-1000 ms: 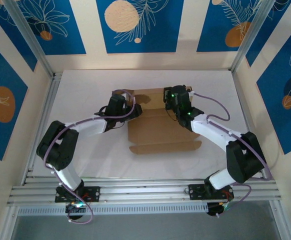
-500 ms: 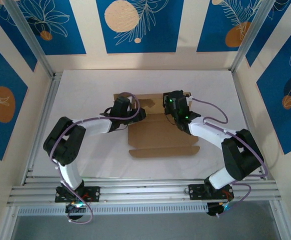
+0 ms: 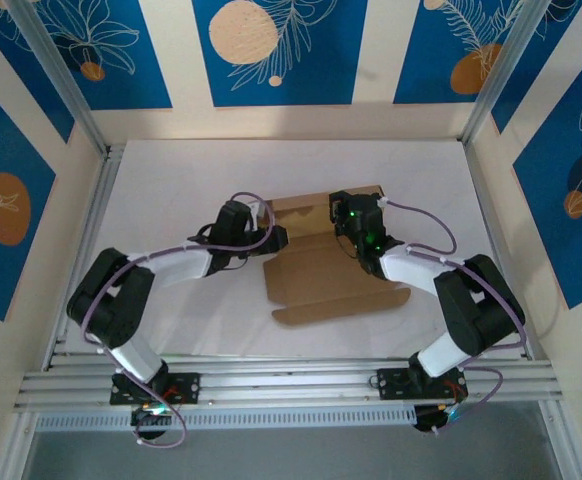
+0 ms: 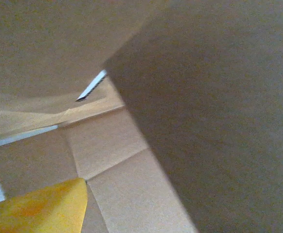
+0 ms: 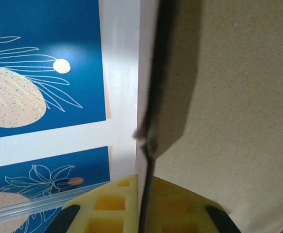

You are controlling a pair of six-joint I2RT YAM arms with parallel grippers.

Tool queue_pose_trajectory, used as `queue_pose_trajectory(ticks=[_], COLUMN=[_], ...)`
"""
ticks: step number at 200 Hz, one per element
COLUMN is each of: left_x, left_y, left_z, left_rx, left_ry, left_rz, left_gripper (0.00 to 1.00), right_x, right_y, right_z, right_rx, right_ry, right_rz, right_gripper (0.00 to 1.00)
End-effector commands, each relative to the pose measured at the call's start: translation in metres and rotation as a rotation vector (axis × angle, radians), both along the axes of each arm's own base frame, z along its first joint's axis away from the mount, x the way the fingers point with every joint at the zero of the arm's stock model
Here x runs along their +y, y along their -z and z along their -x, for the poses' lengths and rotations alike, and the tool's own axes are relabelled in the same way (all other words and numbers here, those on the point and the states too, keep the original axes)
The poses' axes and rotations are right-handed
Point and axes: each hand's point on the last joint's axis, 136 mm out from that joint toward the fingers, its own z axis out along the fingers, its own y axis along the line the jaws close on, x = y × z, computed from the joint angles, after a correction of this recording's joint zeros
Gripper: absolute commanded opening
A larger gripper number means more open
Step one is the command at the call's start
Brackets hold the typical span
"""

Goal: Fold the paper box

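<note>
The right gripper (image 5: 144, 193) is pinched tight on a far flap of the flat brown cardboard box (image 3: 333, 285). The left gripper (image 3: 269, 240) is partly open.

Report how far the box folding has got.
Done: far panels of the paper box look partly lifted. In hand: the right gripper pinches a cardboard edge; the left gripper sits at its left side. Left: the near tabbed panel lies flat on the table; nothing closed.
</note>
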Motion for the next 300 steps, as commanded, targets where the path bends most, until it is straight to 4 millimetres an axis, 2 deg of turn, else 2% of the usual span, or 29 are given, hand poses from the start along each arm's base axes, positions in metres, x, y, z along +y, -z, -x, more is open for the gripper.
queue_pose_trajectory(ticks=[1,20,38,55,69,84,95,112,132,147,160,174,195,230,268,300], left_x=[-0.001,0.001,0.018,0.047,0.082,0.127,0.157,0.179,0.166,0.153,0.144,0.13,0.1,0.06,0.045,0.039], left_y=[-0.03,-0.061,-0.097,-0.13,-0.146,-0.14,-0.121,-0.082,-0.041,-0.007,0.014,0.026,0.027,0.011,0.012,0.009], left_z=[0.017,0.028,0.029,0.023,0.012,-0.001,-0.011,-0.026,-0.038,-0.037,-0.034,-0.031,-0.028,-0.016,-0.001,-0.003], left_rx=[-0.061,-0.121,-0.227,-0.334,-0.38,-0.348,-0.263,-0.113,0.021,0.142,0.209,0.238,0.218,0.142,0.144,0.133], left_ry=[0.088,0.139,0.105,0.016,-0.106,-0.276,-0.385,-0.445,-0.374,-0.319,-0.295,-0.25,-0.154,0.011,0.021,-0.018], left_rz=[0.018,0.028,-0.004,-0.053,-0.131,-0.215,-0.245,-0.261,-0.262,-0.243,-0.226,-0.19,-0.125,-0.111,-0.05,0.049], left_gripper=[0.64,0.64,0.64,0.63,0.61,0.6,0.6,0.58,0.55,0.52,0.51,0.5,0.52,0.55,0.57,0.58], right_x=[0.003,0.001,-0.001,-0.001,-0.001,0.001,0.001,0.0,0.001,0.002,0.003,0.006,0.009,0.01,0.011,0.013], right_y=[0.029,0.029,0.028,0.027,0.027,0.026,0.026,0.024,0.022,0.021,0.019,0.019,0.02,0.025,0.028,0.029], right_z=[0.01,0.01,0.008,0.008,0.008,0.009,0.009,0.008,0.006,0.005,0.004,0.004,0.003,0.004,0.002,0.002], right_rx=[0.044,0.042,0.044,0.048,0.051,0.053,0.055,0.057,0.057,0.06,0.058,0.061,0.06,0.07,0.073,0.072], right_ry=[-0.067,-0.069,-0.076,-0.087,-0.092,-0.099,-0.098,-0.098,-0.099,-0.097,-0.097,-0.101,-0.104,-0.099,-0.093,-0.092], right_rz=[0.084,0.087,0.078,0.077,0.075,0.07,0.062,0.053,0.044,0.035,0.03,0.029,0.022,0.011,-0.008,-0.019], right_gripper=[0.0,0.0,0.0,0.0,0.0,0.0,0.0,0.0,0.0,0.0,0.0,0.0,0.0,0.0,0.0,0.0])
